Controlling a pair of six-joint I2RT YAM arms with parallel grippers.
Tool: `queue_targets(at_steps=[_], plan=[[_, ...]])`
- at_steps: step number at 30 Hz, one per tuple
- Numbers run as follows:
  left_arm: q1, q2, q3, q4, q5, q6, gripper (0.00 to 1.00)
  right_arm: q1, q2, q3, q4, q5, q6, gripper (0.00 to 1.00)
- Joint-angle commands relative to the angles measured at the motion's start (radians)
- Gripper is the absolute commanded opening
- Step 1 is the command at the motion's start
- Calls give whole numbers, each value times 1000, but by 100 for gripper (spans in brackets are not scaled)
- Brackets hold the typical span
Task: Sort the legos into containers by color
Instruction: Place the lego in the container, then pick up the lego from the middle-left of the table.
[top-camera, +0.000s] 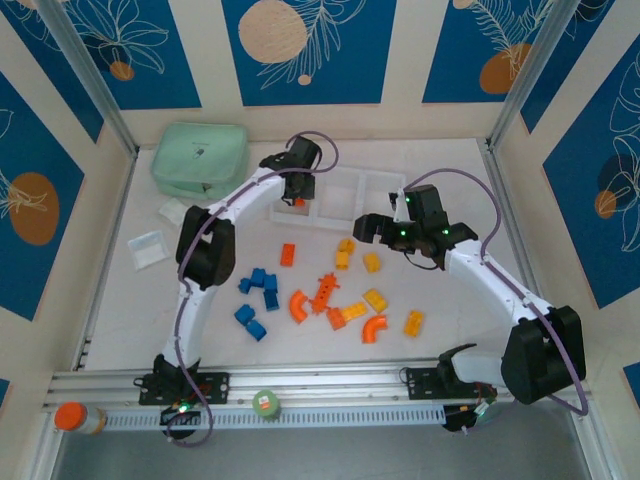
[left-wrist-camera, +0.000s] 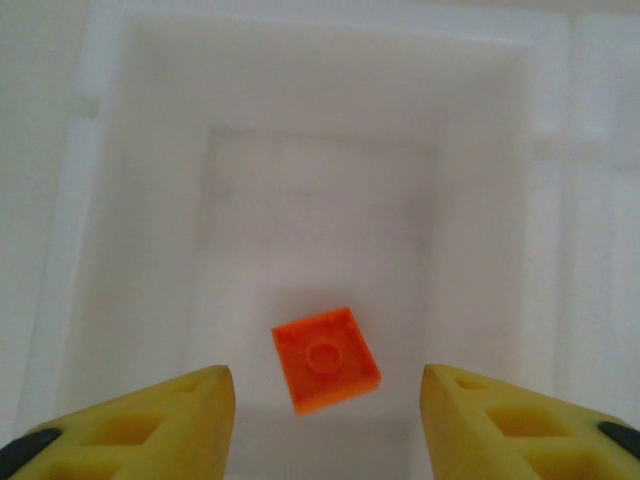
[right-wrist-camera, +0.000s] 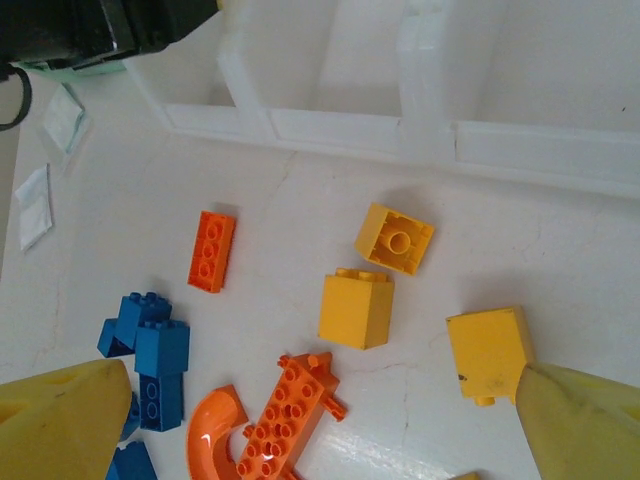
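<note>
From above, the left gripper (top-camera: 298, 197) masks part of the left compartment of the white tray (top-camera: 342, 200); right wrist view: its 3 compartments run off the top edge; an orange arch (right-wrist-camera: 208, 432) and blue legos (right-wrist-camera: 150, 365) are cropped at the bottom; 1 yellow lego (right-wrist-camera: 488, 350) has a corner behind a fingertip (right-wrist-camera: 580, 420) of the right gripper (right-wrist-camera: 322, 380).

orange lego (left-wrist-camera: 325, 358) in white tray (left-wrist-camera: 100, 200) compartment

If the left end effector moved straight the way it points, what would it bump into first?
Likely the flat orange square plastic brick in the white plastic tray compartment, though depth is unclear.
</note>
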Motion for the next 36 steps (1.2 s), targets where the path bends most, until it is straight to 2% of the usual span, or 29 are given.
queue_targets(at_steps=[1,4,8,19,25,36], plan=[[4,-51,35,-41,46,32,54,5,-24,30,-41,-3,-7,99],[-2,-106,-7,-59,123,23,53,4,-40,36,-71,-5,-15,99],[-47,-228,-161,-11,192,15,54,4,-76,7,-99,-23,-9,99],[-231,-472,-529,-30,275,18,58,5,-189,-122,-157,-132,32,99],[-324,-493,-628,-26,281,3,60,11,-231,-230,-118,-163,67,99],[-381,-438,-700,-6,299,-63,61,19,-248,-316,-65,-175,104,99]])
